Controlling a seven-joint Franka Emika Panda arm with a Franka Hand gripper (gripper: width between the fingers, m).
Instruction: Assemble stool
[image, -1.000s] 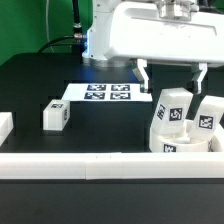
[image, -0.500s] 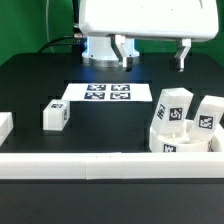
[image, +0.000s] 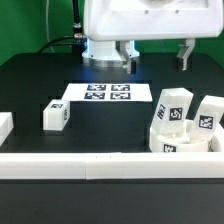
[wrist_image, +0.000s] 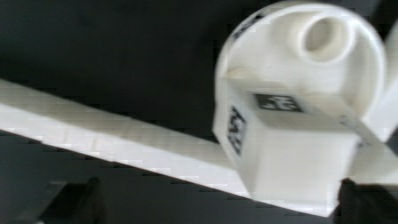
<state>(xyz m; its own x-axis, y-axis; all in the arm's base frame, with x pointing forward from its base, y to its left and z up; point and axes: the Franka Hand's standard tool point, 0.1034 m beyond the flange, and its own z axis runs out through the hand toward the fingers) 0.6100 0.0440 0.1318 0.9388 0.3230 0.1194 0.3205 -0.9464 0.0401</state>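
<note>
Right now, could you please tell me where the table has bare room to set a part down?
The widest bare patch of table lies between the marker board and the front rail, from the lone leg across to the seat. Another lies behind that leg. The exterior view's right is crowded: seat and two legs bunched together.

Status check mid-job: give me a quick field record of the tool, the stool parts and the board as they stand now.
tool: open, empty, raised
seat: round, one socket showing, beside the rail
tagged leg: upright, exterior view's right
second leg: next to it, tilted
loose leg: alone, exterior view's left
marker board: flat, nothing on it
</note>
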